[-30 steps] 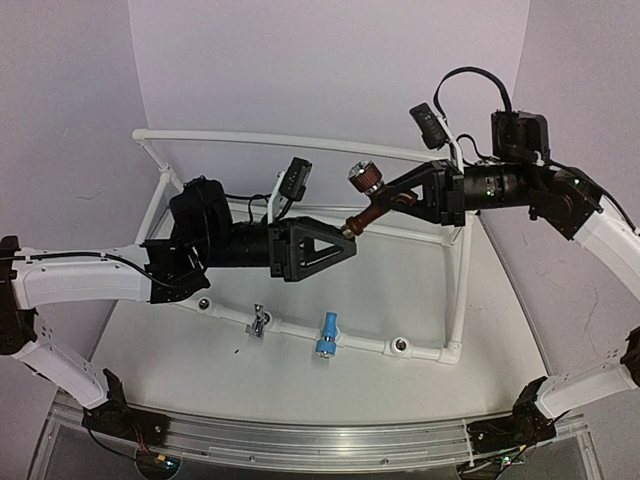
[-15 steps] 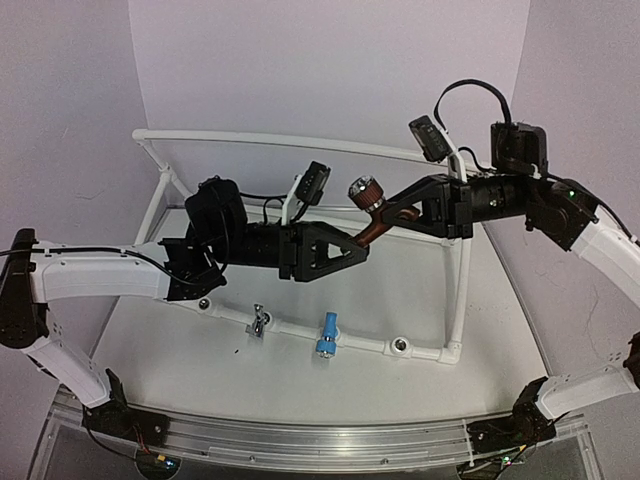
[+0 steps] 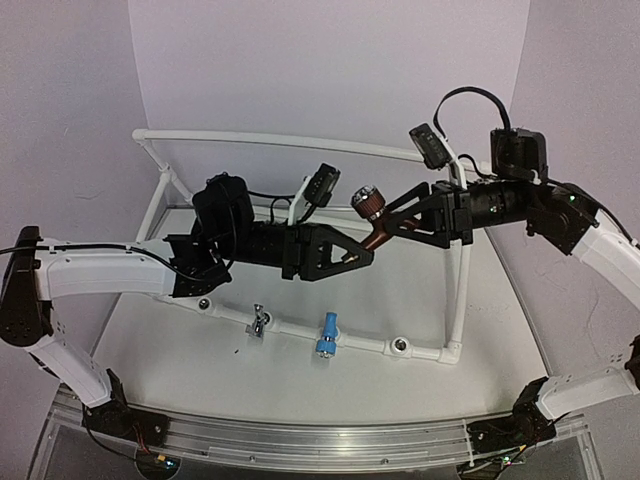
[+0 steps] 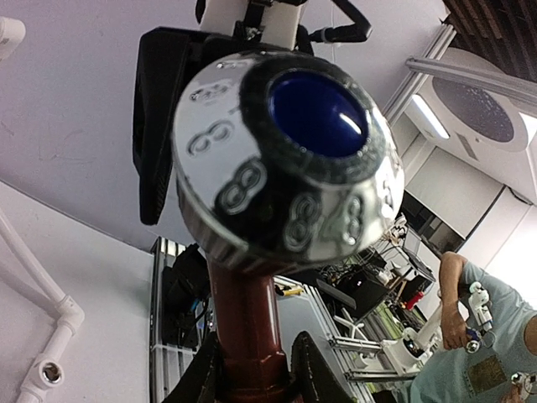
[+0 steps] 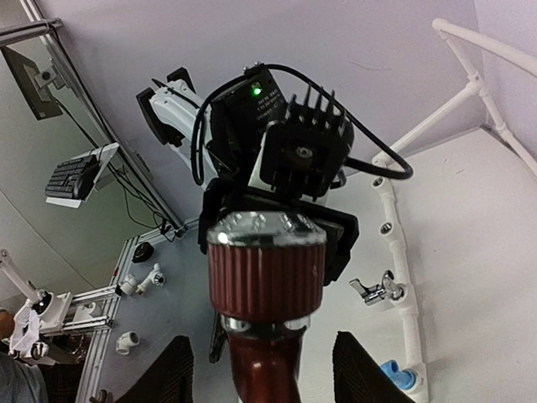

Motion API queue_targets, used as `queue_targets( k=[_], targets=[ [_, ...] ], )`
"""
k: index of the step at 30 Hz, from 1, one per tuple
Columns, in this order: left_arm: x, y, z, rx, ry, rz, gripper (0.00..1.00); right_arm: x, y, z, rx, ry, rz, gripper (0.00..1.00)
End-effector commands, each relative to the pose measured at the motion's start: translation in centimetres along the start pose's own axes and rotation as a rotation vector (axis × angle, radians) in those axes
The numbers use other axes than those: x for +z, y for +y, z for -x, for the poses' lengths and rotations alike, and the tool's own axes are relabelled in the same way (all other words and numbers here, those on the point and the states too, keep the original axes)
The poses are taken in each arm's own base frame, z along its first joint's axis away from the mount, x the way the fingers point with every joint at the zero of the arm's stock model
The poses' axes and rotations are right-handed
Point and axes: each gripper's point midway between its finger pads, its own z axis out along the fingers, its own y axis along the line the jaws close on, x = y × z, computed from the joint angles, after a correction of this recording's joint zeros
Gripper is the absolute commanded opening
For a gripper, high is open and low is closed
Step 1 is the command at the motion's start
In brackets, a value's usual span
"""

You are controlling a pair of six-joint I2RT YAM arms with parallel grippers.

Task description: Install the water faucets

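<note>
Above a white pipe frame (image 3: 300, 141), two grippers meet at a red faucet (image 3: 368, 202) in mid-air, centre frame.
It could tilt or drop, since only one low pinch seems to hold it. The left gripper (image 3: 360, 250) is clamped on its stem; the right gripper (image 3: 388, 222) has its fingers (image 5: 178, 374) spread, clear of it. A blue faucet (image 3: 326, 335) and a grey faucet (image 3: 258, 322) sit in the frame, lower centre.

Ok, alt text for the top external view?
The left gripper clamps a red-brown faucet in mid-air, the right gripper open around it, above a white pipe frame. A grey faucet and a blue faucet sit in its near rail.
</note>
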Motion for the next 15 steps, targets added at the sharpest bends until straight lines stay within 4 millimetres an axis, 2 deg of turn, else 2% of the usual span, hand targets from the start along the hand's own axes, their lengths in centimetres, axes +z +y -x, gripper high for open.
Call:
queue_targets(
  k=[1,9,15],
  targets=[
    [0.5,-1.1,0.4,0.017,0.053,-0.044,0.0,-0.8,-0.1,-1.6,-0.065,0.065,-0.057,0.57],
    [1.2,-0.9,-1.1,-0.024,0.169,-0.093,0.0,0.1,-1.7,-5.6,-0.021,0.234,-0.049,0.49],
    [1.7,-0.4,-1.9,-0.045,0.209,-0.115,0.0,0.4,-1.3,-5.5,-0.008,0.24,-0.009,0.37]
  ],
)
